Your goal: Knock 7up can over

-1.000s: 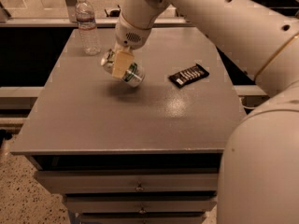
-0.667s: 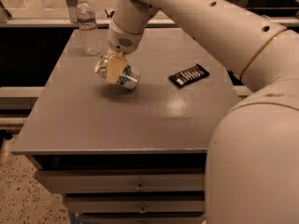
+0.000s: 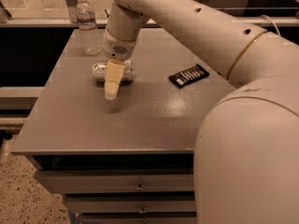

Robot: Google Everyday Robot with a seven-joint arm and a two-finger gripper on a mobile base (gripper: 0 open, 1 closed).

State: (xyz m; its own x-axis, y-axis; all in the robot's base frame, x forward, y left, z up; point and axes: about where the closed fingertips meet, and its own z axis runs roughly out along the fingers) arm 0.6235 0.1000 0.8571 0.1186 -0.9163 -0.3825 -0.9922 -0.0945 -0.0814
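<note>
7up can [image 3: 99, 73] is down: lying on its side on the tabletop [image 3: 140, 120], long axis running left-right in the camera view, back-left part of the surface. Silver body, one end pointing left.

My tool [image 3: 110, 94] hangs pointing down directly in front of the can, tan tip low over the tabletop, slightly nearer the camera than the can. It covers the can's middle; only the can's two ends show on either side of it. The tool is spread open; can't tell from this angle whether it touches the can. Nothing visibly pinched in it.

My arm [image 3: 187, 17] comes in from the upper right, wrist above the can.

Other items:
- clear water bottle [image 3: 87, 24], upright, at the back-left corner, behind the can and apart from it
- dark flat wrapped packet [image 3: 188, 75], lying flat to the right of the can, well apart from it, angled a bit

Front half of the tabletop is bare grey. Drawer fronts [image 3: 135, 183] below the front edge, speckled floor [image 3: 28, 195] at lower left.
</note>
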